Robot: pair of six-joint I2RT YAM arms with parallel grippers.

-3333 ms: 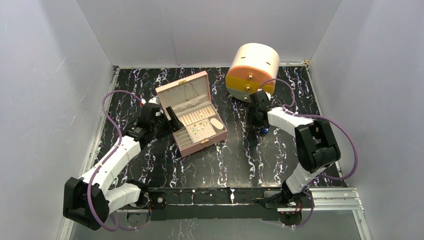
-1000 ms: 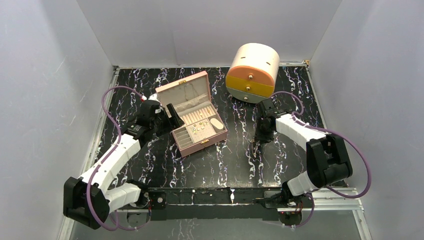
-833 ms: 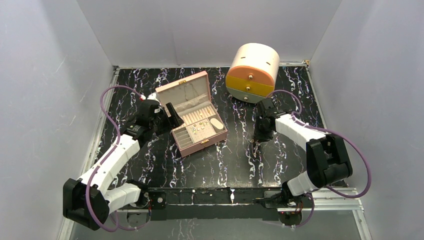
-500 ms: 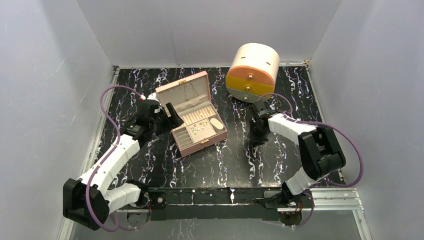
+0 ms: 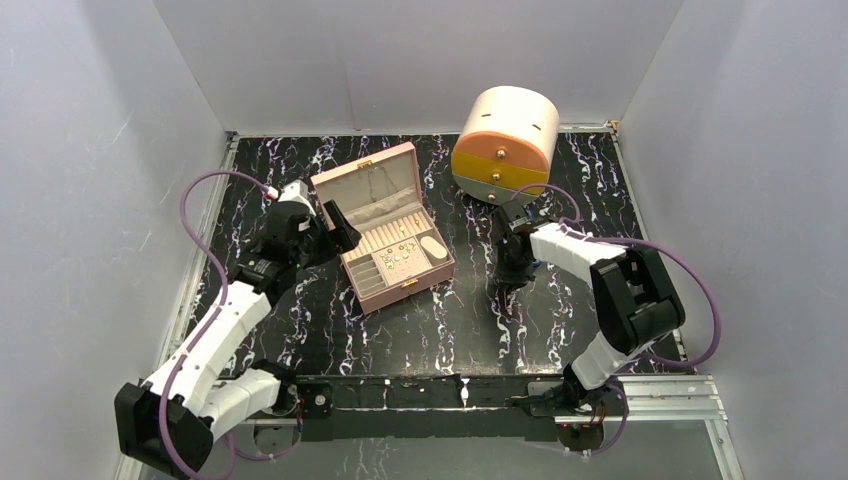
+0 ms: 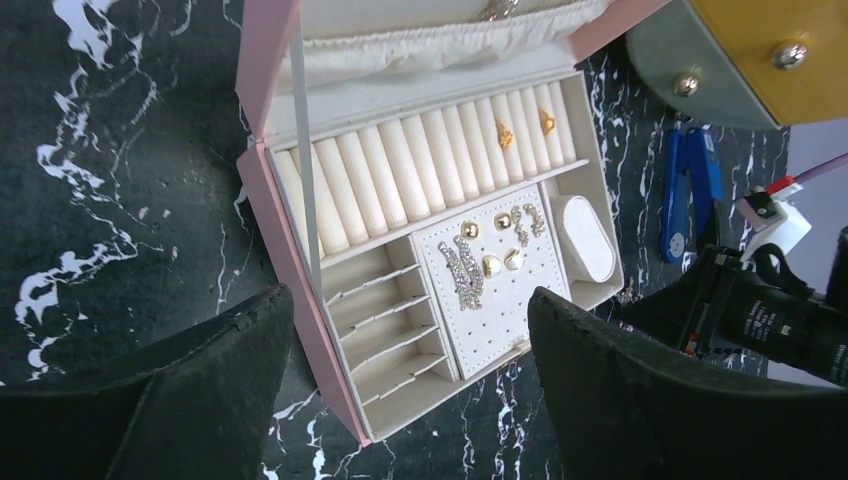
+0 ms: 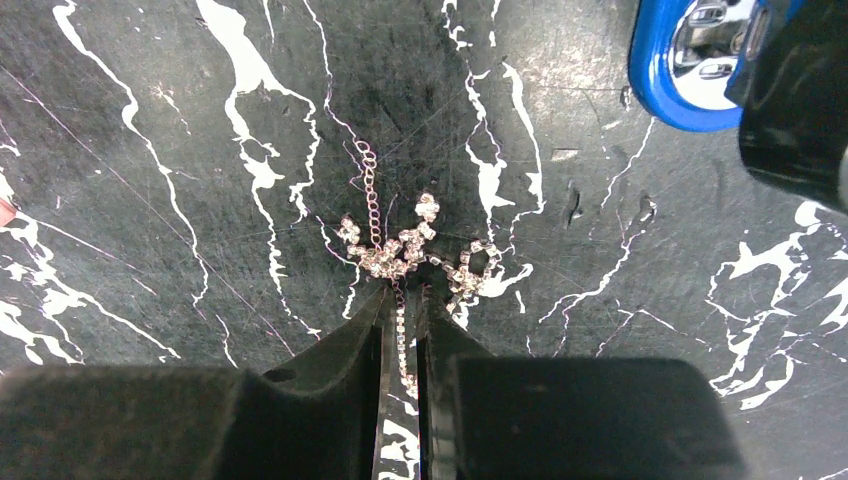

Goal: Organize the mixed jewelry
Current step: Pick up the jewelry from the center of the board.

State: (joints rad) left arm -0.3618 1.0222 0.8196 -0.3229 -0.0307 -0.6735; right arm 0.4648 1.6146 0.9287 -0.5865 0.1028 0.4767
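While the left tool (image 6: 405, 300) hovers above the open pink box (image 5: 405, 290), its fingers (image 6: 180, 400) stand wide apart and grip nothing. Down in that box, part of the mixed jewelry (image 6: 462, 275) is on show. Two gold studs (image 6: 505, 135) sit in the ring rolls toward 1 o'clock, and a cluster of earrings (image 6: 500, 262), gold, pearly and sparkly, rests on the perforated pad near the middle.

Over to the right tool (image 7: 402, 300) now, low on the desk (image 5: 440, 330) at about 3 o'clock from the box! Its jaws are narrow, almost together, and a strand of the rhinestone chain (image 7: 400, 250) runs straight into the slit between the tips. Pinched or just framed? I cannot tell. The rest of that chain lies bunched on the black marbled surface at 12 o'clock, just ahead of the tips. A blue clip-like thing (image 7: 685, 75) lies at 1 o'clock from the chain, apart from it. The round drawer chest (image 5: 505, 145) stands at 12 o'clock from the right tool, at the desk's far side.
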